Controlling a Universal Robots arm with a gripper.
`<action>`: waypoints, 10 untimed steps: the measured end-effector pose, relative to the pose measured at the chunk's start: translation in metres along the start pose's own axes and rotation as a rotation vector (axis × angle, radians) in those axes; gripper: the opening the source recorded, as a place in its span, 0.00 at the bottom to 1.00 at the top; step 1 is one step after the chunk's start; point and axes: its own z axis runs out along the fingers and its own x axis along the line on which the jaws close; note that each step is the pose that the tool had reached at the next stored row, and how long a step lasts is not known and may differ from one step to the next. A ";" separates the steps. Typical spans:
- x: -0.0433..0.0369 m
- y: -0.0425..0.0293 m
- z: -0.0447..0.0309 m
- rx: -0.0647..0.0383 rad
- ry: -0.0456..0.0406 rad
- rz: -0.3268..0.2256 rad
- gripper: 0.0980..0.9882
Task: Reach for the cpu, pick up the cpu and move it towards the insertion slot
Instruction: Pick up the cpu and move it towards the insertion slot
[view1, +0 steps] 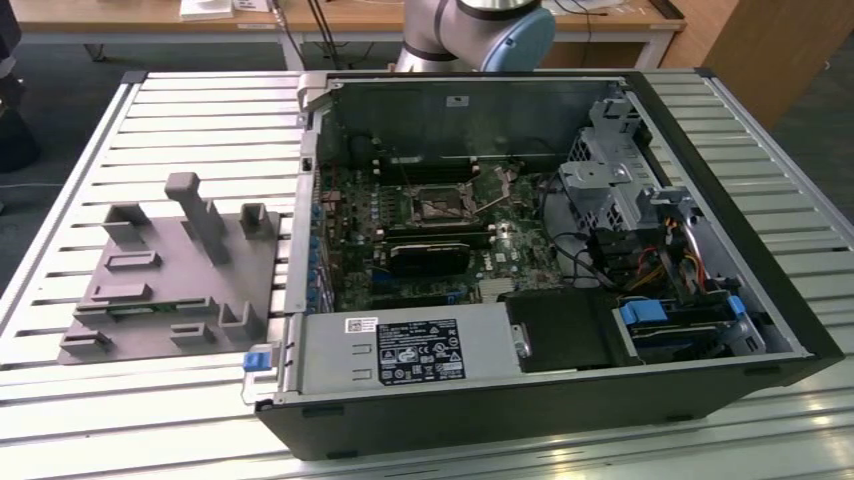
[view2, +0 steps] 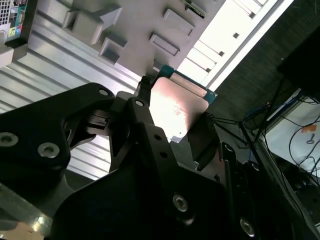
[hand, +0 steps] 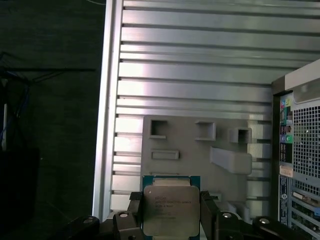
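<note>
While the cpu is sitting clamped between the two fingers of the gripper in the first wrist view, it is hanging over the grey fixture plate on the slatted table, near the computer case. In the exterior view, the insertion slot is lying inside that open case, on the motherboard.

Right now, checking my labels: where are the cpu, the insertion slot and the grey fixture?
cpu (hand: 171, 210): first wrist view, centre of its silver top.
insertion slot (view1: 435, 207): exterior view, its dark centre.
grey fixture (view1: 187, 282): exterior view, bare flat base.
</note>
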 end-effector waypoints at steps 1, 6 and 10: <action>-0.0006 -0.0001 -0.0002 -0.002 -0.0003 0.000 0.50; -0.0036 -0.0008 -0.0017 -0.010 -0.0005 0.000 0.50; -0.0075 -0.0011 -0.0028 -0.020 -0.0006 0.000 0.50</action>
